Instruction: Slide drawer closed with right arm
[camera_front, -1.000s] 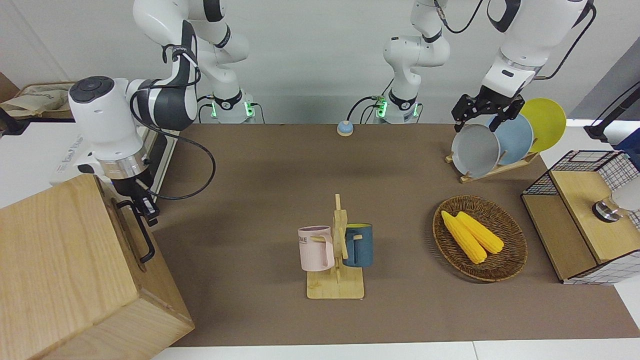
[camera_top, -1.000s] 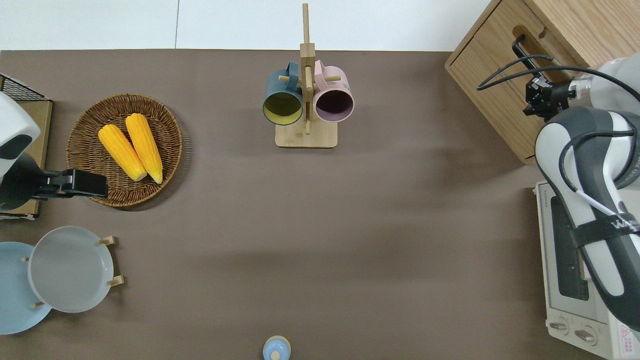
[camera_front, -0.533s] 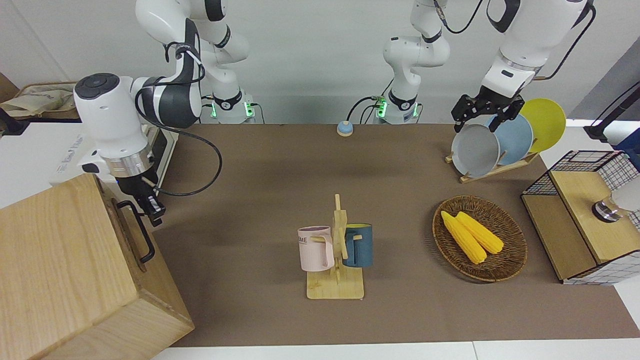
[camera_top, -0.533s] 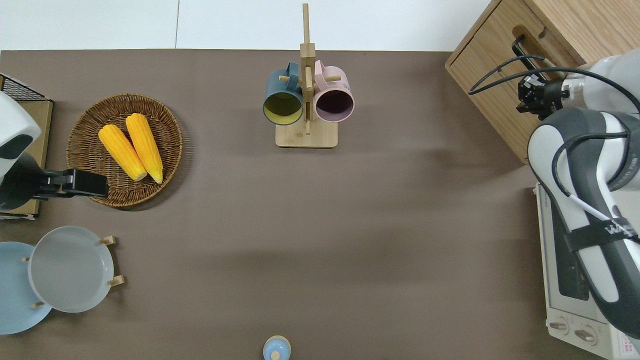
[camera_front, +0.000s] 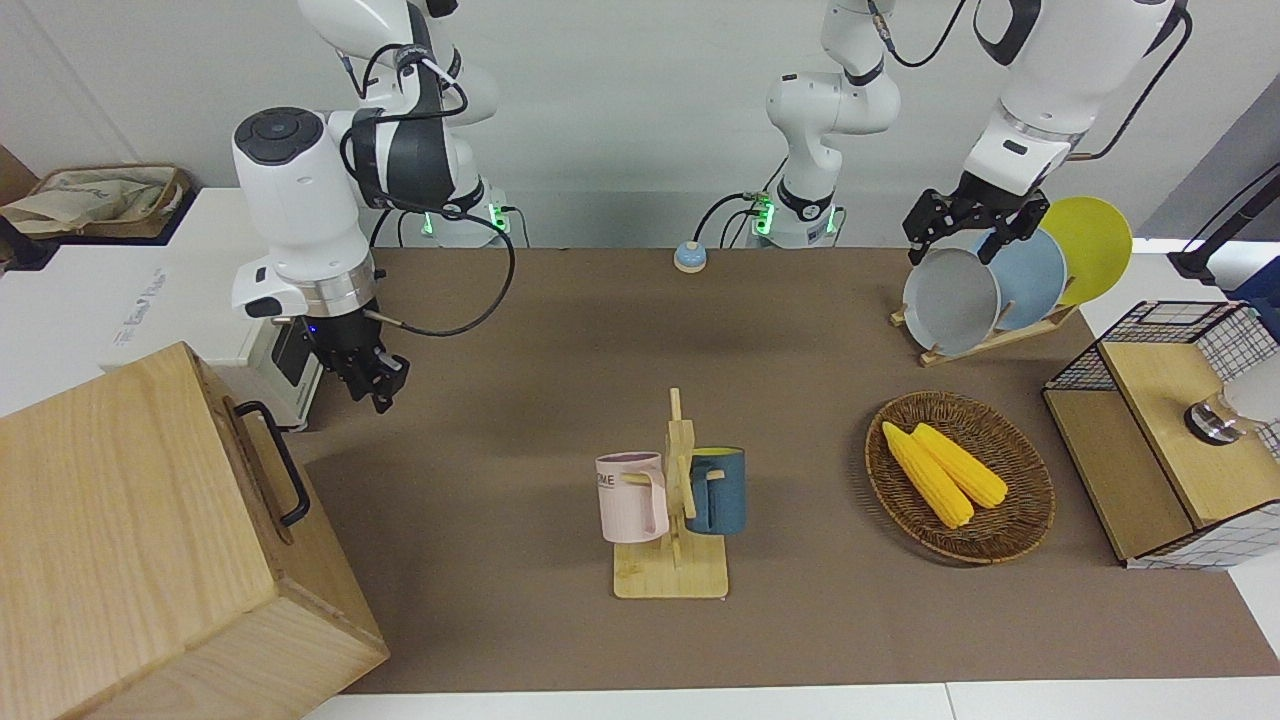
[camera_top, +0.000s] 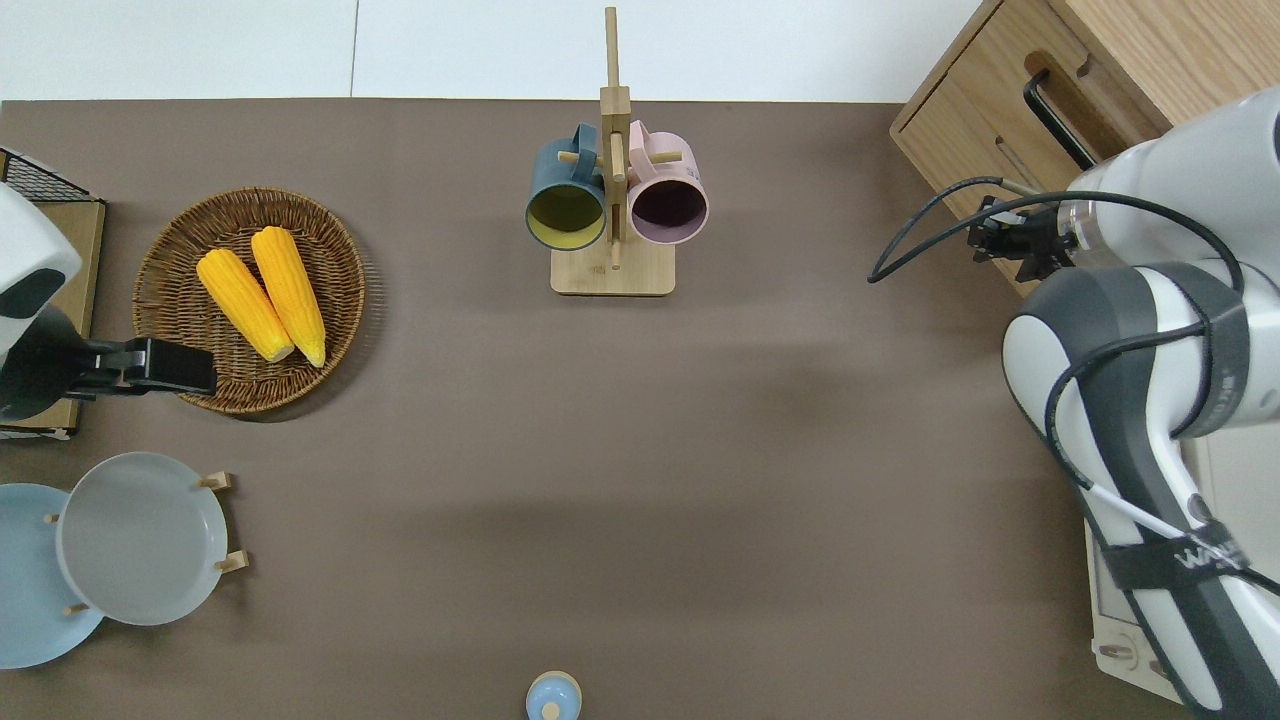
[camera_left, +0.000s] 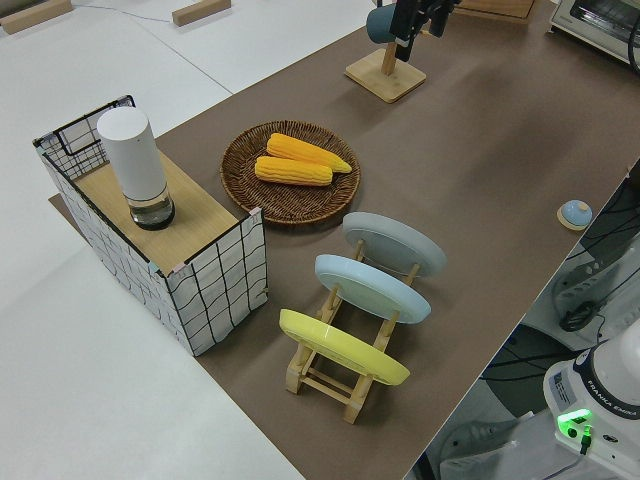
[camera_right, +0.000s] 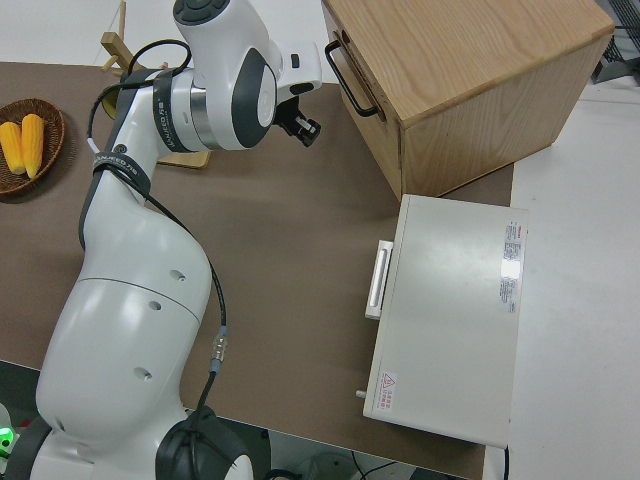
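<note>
Now in view: a brown table seen from across it, described from the right arm's end to the left arm's end.
Cabinet: a large pale wooden cabinet (camera_front: 120, 520) stands at the right arm's end of the table.
Drawer: the drawer (camera_front: 258, 490) sits at the top of the cabinet's front. Its face looks flush with the cabinet, so it appears to be closed.
Handle: a black bar handle (camera_front: 272, 462) runs along the drawer front, with nothing touching it.
Toaster oven: a white toaster oven (camera_right: 450, 315) stands beside the cabinet, nearer to the robots.
Right gripper: the right gripper (camera_front: 375, 385) hangs in the air just in front of the cabinet, apart from the handle. It holds nothing; whether the pincer is open or closed cannot be told.
Cable: a black cable (camera_front: 450, 300) loops loosely out from the right wrist.
Mug rack: a wooden mug rack (camera_front: 672, 560) at mid-table carries a pink mug (camera_front: 632, 497) and a dark blue mug (camera_front: 718, 490).
Basket: a wicker basket (camera_front: 1020, 530) holds two corn cobs (camera_front: 940, 470).
Left gripper: parked.
Progress: judged from the flush front, the closing looks done or nearly so.
Risk, drawer: a small gap could remain unseen, leaving the drawer not fully home.
Risk, snag: the slack cable or the gripper could catch the handle on any move along the cabinet front and pull the drawer open.
Risk, collision: a low swing of the arm could knock the toaster oven.
</note>
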